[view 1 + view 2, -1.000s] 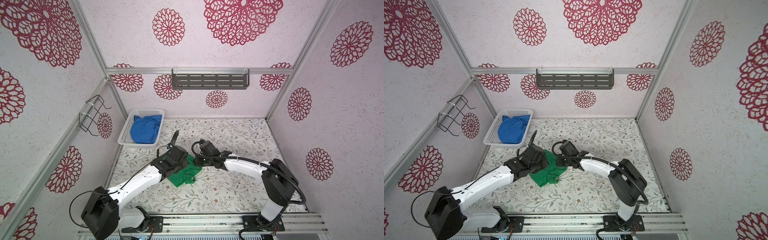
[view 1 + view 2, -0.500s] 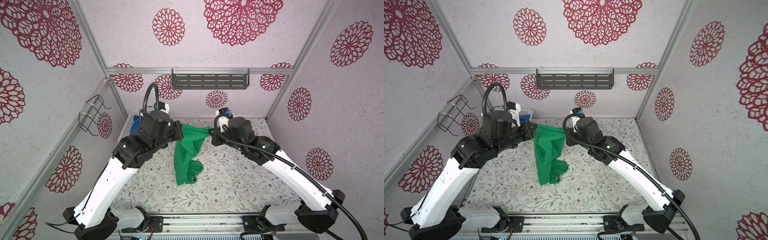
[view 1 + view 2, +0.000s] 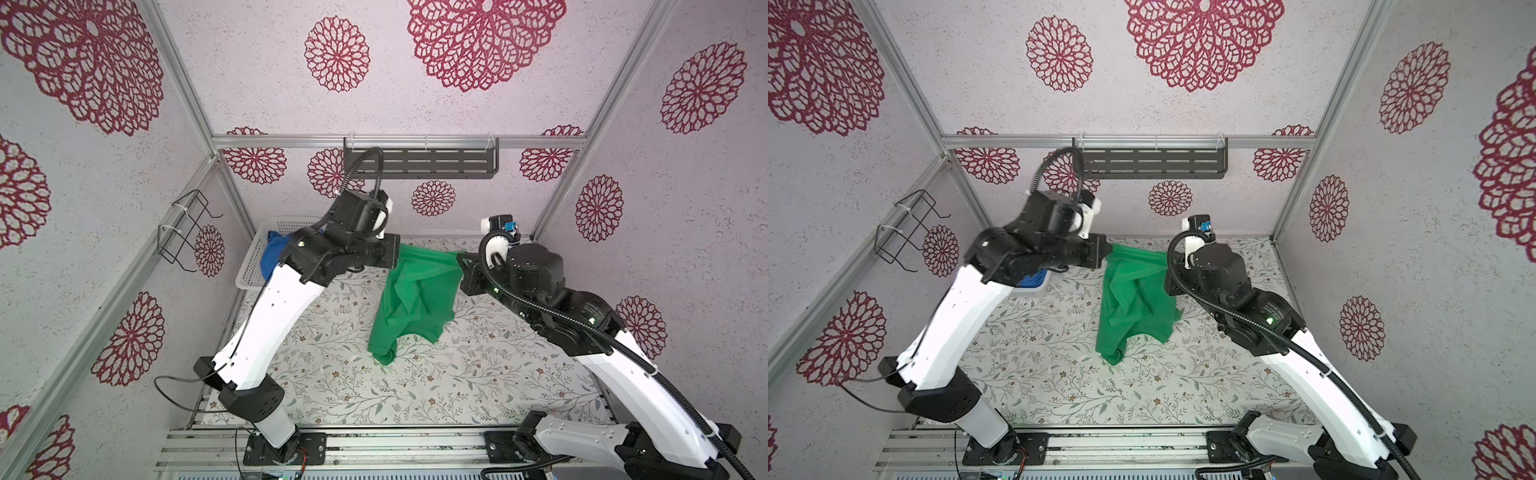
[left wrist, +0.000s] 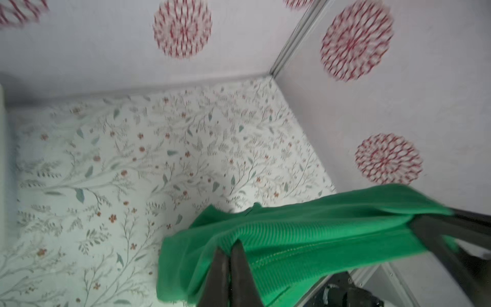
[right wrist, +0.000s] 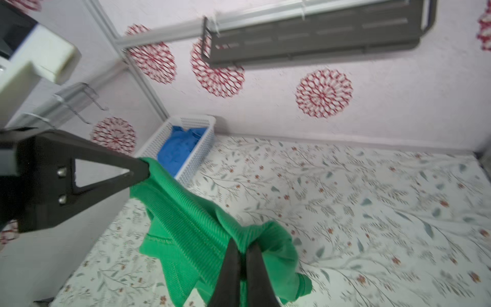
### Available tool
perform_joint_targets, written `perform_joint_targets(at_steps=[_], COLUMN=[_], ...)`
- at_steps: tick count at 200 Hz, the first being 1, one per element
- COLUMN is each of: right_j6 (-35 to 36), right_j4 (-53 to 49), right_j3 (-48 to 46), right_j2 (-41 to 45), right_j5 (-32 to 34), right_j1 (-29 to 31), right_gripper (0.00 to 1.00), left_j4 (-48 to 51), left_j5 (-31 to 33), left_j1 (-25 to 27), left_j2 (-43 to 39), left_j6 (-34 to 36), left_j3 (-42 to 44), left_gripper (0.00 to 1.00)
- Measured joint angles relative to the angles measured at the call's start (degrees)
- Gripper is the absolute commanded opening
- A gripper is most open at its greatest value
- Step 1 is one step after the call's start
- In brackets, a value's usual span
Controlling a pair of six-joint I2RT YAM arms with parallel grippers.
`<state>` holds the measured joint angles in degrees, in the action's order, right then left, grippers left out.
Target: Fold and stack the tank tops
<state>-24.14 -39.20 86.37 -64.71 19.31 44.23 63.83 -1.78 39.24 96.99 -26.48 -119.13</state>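
We look down into a booth with pale walls printed with red flower medallions. Nearest us, two white and black arms rise from a metal rail [image 3: 415,444] at the front edge of the bench [image 3: 457,386], which is covered by a cloth with small leaves and flowers. The arms lean up and inward over the middle of the bench.

Between them hangs the green tank top [image 3: 415,299], lifted above the cloth and pulled fairly taut along its upper edge. The left pincer [image 3: 397,254] is pressed together on one end of that edge. The right pincer [image 3: 459,261] is pressed together on the other end, facing it. In the left wrist view its two dark fingers [image 4: 219,271] sit close together with ribbed green knit pinched between them. The right wrist view shows the same for its own fingers [image 5: 231,265].

Below the held edge the top falls in loose folds, longest on the left arm's side, down to a bunched tip. We cannot tell whether that tip touches the bench or hangs just over it.

Farther back, in the rear left corner of the bench, stands a white perforated basket [image 3: 249,272]. The blue tank top [image 3: 272,253] lies crumpled inside it, partly hidden behind the left arm. A black wire rack [image 3: 183,232] hangs on the left wall, and a grey slotted shelf [image 3: 419,162] is on the back wall.
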Motion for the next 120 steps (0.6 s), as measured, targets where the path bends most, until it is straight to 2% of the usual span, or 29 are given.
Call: perform_joint_targets(at_steps=[16, 29, 46, 53, 62, 74, 84, 102, 120], right_j6=[-3.1, -6.0, -9.2, -10.3, -11.5, -12.6, -13.2, -13.8, -14.1], right_j4=[-2.1, -3.6, -4.8, -5.3, -5.9, -6.8, -7.3, -7.3, -7.2], right_j3=[-6.1, -11.3, -17.5, -19.7, -22.0, -23.8, -24.4, -25.3, -26.5], right_j2=[0.6, 1.2, 2.7, 3.7, 5.3, 7.4, 8.7, 9.8, 9.9], right_j5=[1.4, 2.0, 2.2, 2.5, 2.9, 3.1, 3.1, 3.0, 3.0], right_j1=[-2.7, -6.0, -10.0, -11.5, -13.2, -15.2, -16.5, -17.7, -18.6], right_gripper=[0.0, 0.0, 0.0, 0.0, 0.0, 0.0, 0.0, 0.0, 0.0], left_j4=[-4.0, -6.3, -9.2, -10.0, -11.1, -12.1, -13.6, -16.9, -20.9], left_j5=[-2.4, -3.7, -4.7, -4.9, -5.0, -4.8, -4.2, -3.1, -3.2], left_j1=[0.4, 1.3, 3.2, 3.9, 4.8, 5.9, 6.5, 6.5, 6.1], left_j2=[2.5, 5.9, 10.8, 11.8, 12.0, 10.8, 8.0, -0.1, -9.9], left_j6=[0.2, 0.3, 1.0, 1.1, 1.2, 0.9, 0.2, -2.7, -9.1], left_j3=[8.9, 12.5, 14.1, 14.5, 15.8, 18.1, 21.5, 30.0, 40.7], left_gripper=[0.0, 0.0, 0.53, 0.67, 0.75, 0.76, 0.72, 0.59, 0.47])
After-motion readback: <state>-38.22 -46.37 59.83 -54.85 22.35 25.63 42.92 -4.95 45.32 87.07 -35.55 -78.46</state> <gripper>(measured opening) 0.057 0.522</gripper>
